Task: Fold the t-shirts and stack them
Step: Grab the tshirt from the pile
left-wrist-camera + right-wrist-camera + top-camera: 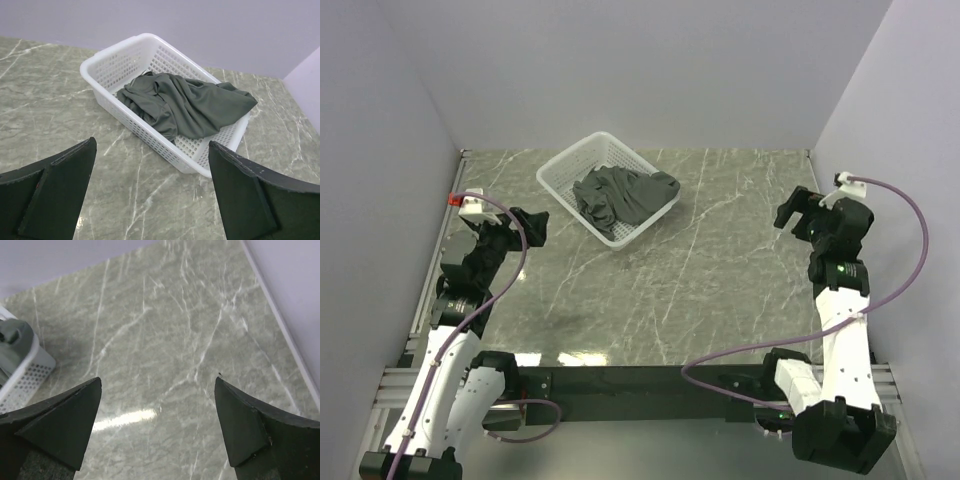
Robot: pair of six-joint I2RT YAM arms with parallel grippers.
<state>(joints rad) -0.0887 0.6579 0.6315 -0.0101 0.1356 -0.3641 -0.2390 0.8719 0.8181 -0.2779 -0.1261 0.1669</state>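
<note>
Lying crumpled in white basket [107, 67]: grey t-shirts [187, 102].

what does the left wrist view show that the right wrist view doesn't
Only the left wrist view shows the whole white basket, with the dark grey t-shirts crumpled inside and one end draped onto its rim. Only the right wrist view shows the bare stretch of table ahead of the right arm, with a bright glare on it. Both share the marble surface, some basket and fabric (just a corner in the right wrist view), and an open, empty gripper: left gripper, right gripper.
</note>
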